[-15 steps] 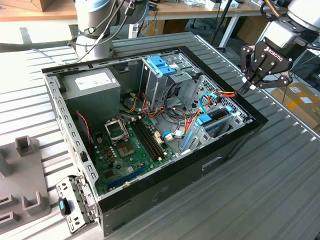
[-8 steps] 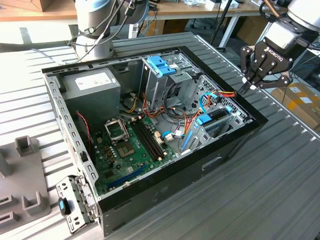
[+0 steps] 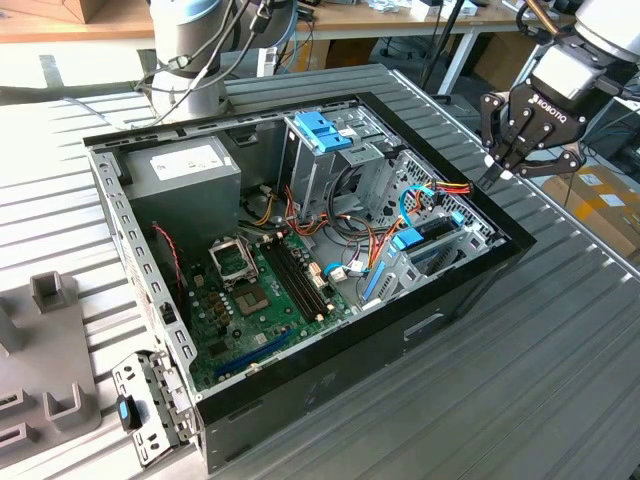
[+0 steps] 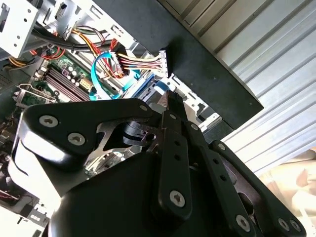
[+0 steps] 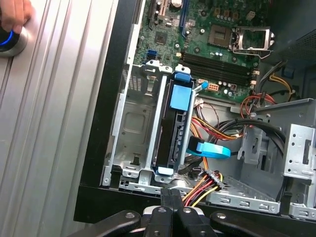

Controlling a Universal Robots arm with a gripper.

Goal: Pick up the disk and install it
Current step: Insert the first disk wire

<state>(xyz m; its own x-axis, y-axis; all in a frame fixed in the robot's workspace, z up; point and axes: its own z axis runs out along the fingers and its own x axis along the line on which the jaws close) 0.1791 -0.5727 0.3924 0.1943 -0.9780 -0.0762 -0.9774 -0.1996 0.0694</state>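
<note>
Hovering my gripper [image 3: 497, 168], fingers [image 5: 170, 207] pressed together on nothing, above the case's three-o'clock edge: disk [image 5: 174, 133] seated in its bay [image 5: 136, 128], so I judge installation finished.

I can make out very little print from here. In the exterior view, toward the upper right of the frame, a short line of white lettering sits on the black body of the gripper [image 3: 494, 172]. It is a maker's mark, and I leave it unread. In the upper left of the open computer case, the grey power supply [image 3: 185, 175] carries a white label [image 3: 187, 161] with rows of dark print that are too small for me to read. In the first wrist view the green motherboard [image 5: 197, 44] has tiny white markings, possibly component codes, and none are legible.
</note>
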